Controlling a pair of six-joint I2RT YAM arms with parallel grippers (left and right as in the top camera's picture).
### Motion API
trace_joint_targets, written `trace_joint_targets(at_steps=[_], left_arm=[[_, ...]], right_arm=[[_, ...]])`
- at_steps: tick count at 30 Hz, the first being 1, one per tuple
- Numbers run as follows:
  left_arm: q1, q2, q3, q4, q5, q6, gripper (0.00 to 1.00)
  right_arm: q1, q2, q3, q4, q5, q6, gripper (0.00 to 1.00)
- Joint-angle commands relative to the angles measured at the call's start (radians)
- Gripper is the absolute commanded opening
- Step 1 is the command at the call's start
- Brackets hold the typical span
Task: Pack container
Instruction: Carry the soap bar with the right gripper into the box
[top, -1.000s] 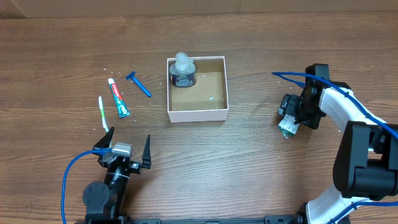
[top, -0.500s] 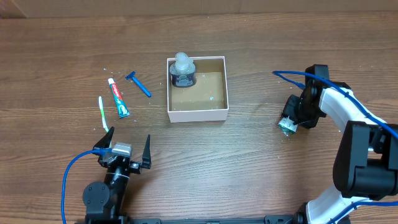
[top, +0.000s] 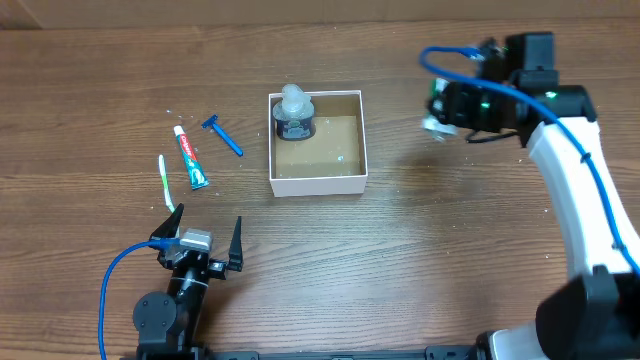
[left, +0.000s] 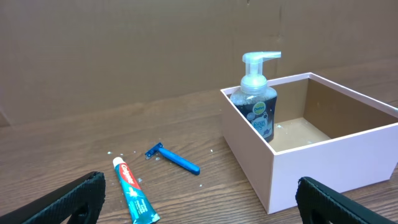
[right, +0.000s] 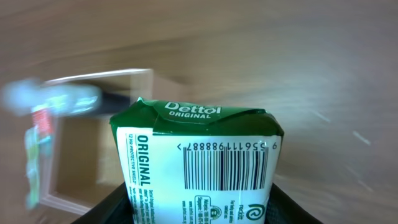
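The container (top: 318, 184) sits on the desk (top: 400, 260) about midway across and nearer the far edge. A pump bottle (top: 294, 113) stands upright in its far-left corner, and a razor (top: 224, 136), a toothpaste tube (top: 192, 158) and a toothbrush (top: 166, 182) lie on the wood to its left. The right gripper (top: 436, 110) hangs over the desk toward the far-right corner, apart from the container, its jaws clamped on a green-and-white Dettol soap packet (right: 199, 162). The left gripper (top: 201, 238) sits by the near edge toward the left corner, jaws wide apart and holding nothing.
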Motion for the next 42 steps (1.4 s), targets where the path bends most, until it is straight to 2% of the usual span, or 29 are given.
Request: trace_joint_targets(at_steps=[1,5,10,23,34,38,40,42], left_arm=[[0.007,-0.009,-0.003,0.0,-0.002,-0.01,1.0],[0.007,-0.009,-0.003,0.0,-0.002,-0.01,1.0],[0.007,-0.009,-0.003,0.0,-0.002,-0.01,1.0],[0.007,-0.009,-0.003,0.0,-0.002,-0.01,1.0],[0.007,-0.009,-0.003,0.0,-0.002,-0.01,1.0],[0.007,-0.009,-0.003,0.0,-0.002,-0.009,1.0],[0.007,-0.009,-0.003,0.0,-0.002,-0.01,1.0],[0.007,-0.009,-0.003,0.0,-0.002,-0.01,1.0]], right_arm=[[0.154,-0.032,0.024,0.063,0.013,-0.027,0.5],[0.335,-0.001,0.023,0.127,0.195,0.025,0.5],[0.423,0.064,0.023,0.179,0.235,0.052,0.48],[0.44,0.263,0.023,0.352,0.249,0.078,0.46],[0.44,0.387,0.023,0.407,0.311,0.105,0.47],[0.44,0.392,0.023,0.418,0.314,0.105,0.63],[0.44,0.392,0.023,0.423,0.314,0.105,0.73],[0.44,0.392,0.023,0.423,0.314,0.105,0.76]])
